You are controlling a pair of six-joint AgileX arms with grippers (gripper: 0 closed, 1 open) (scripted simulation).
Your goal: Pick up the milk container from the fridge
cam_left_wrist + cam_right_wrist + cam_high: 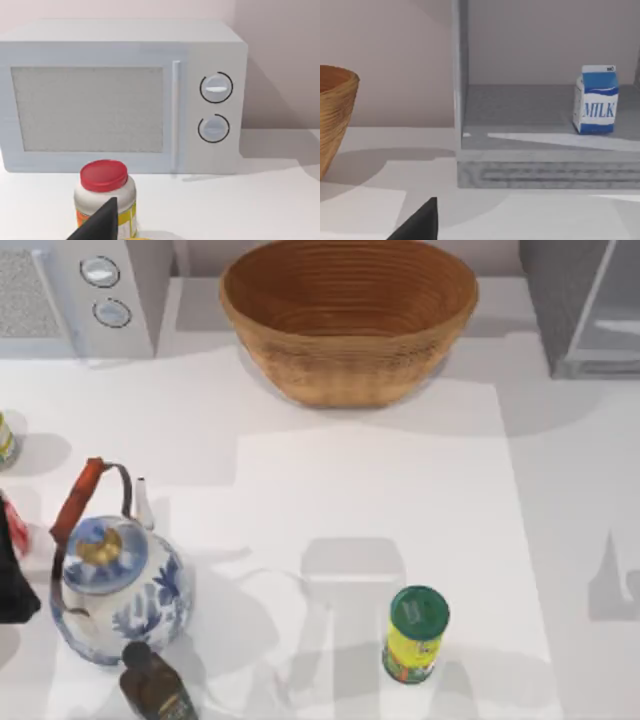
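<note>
The milk container (pixel 596 100), a small white and blue carton marked MILK, stands upright inside the open fridge (pixel 545 170), toward one side of its grey floor. Seen from above, the fridge (pixel 580 310) is the grey cabinet at the table's far right corner. A dark part of my right gripper (pixel 420 222) shows low in the right wrist view, well short of the fridge and apart from the carton. In the left wrist view, a dark part of my left gripper (pixel 100 225) sits in front of a red-lidded jar (pixel 105 197).
A wicker basket (pixel 348 320) stands at the back middle and a white microwave (pixel 90 295) at the back left. A blue and white teapot (pixel 115 590), a dark bottle (pixel 155 688) and a green-lidded yellow can (pixel 415 633) stand near the front.
</note>
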